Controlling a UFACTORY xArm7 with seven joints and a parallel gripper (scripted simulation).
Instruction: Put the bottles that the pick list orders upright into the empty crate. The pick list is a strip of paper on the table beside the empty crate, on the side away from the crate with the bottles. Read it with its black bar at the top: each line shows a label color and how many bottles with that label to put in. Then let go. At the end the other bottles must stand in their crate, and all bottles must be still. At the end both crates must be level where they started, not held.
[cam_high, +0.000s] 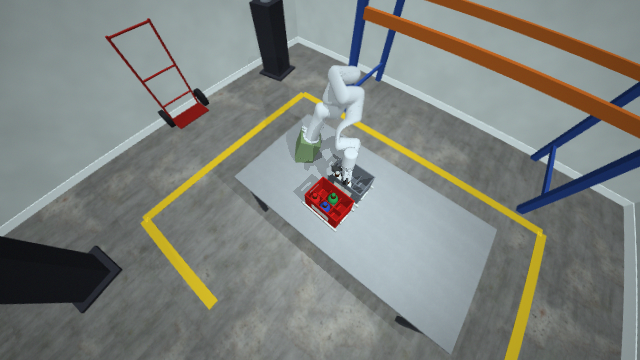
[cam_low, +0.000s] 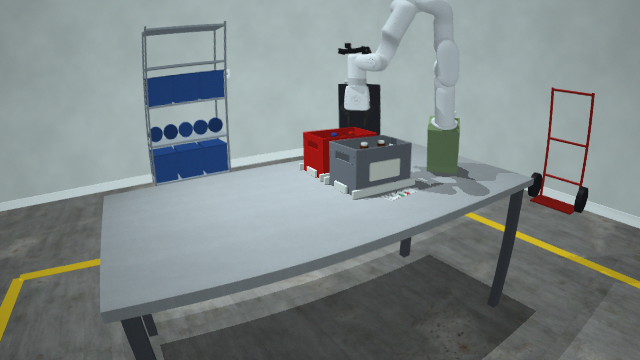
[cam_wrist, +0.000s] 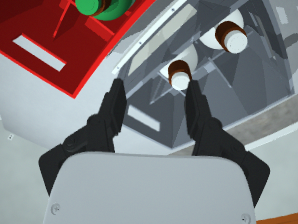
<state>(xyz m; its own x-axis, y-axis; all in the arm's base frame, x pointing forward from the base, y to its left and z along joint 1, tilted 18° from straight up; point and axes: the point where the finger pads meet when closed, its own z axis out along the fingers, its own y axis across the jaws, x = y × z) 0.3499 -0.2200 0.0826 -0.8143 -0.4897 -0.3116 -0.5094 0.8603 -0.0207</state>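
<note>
The grey crate (cam_wrist: 220, 83) holds two white-labelled bottles with white caps (cam_wrist: 180, 75) (cam_wrist: 229, 36), both upright; the two caps also show in the exterior view (cam_low: 364, 145) (cam_low: 381, 143). My gripper (cam_wrist: 155, 90) hangs open and empty well above the grey crate's near edge, with the nearer bottle far below between the fingers. The pick list (cam_low: 400, 195) lies on the table beside the grey crate (cam_low: 370, 162); its lines are too small to read.
The green pedestal (cam_low: 443, 145) of the arm stands right of the crates. A black pillar (cam_low: 359, 107) stands behind the red crate (cam_low: 327, 147). A shelf rack (cam_low: 185, 102) and a red hand truck (cam_low: 562, 150) stand off the table.
</note>
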